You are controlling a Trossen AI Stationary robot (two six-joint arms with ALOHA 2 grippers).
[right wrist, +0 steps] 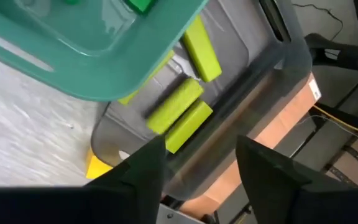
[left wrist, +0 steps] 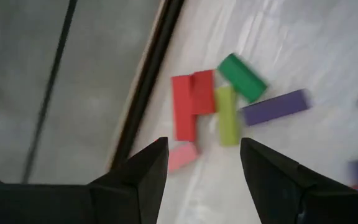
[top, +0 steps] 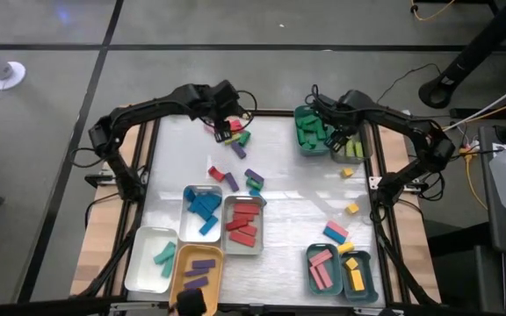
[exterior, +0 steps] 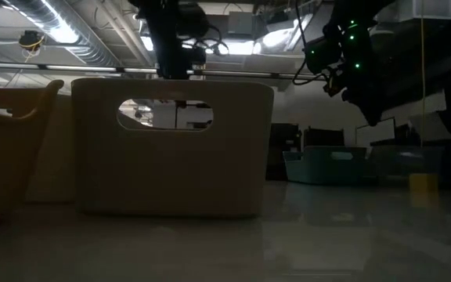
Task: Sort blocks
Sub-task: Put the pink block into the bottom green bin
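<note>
A small heap of blocks lies by the table's far edge, left of the middle: two red blocks [left wrist: 191, 102], a lime one [left wrist: 227, 115], a green one [left wrist: 242, 78], a purple one [left wrist: 275, 107] and a pink one [left wrist: 182, 157]. My left gripper [left wrist: 204, 146] hangs open above this heap [top: 233, 138], touching nothing. My right gripper [right wrist: 201, 146] hangs open at the far right over a grey tray [right wrist: 260, 68] that holds lime blocks [right wrist: 179, 106]. Beside it stands a teal tray [top: 308, 132] with green blocks. Nothing is between the right fingers.
More loose blocks lie mid-table [top: 251, 181] and toward the right [top: 352, 208]. Trays of sorted blocks stand along the near side: white [top: 140, 263], orange [top: 183, 263], grey with red blocks [top: 229, 211], and two teal ones [top: 310, 254]. The grey tray with red blocks stands large in the low view.
</note>
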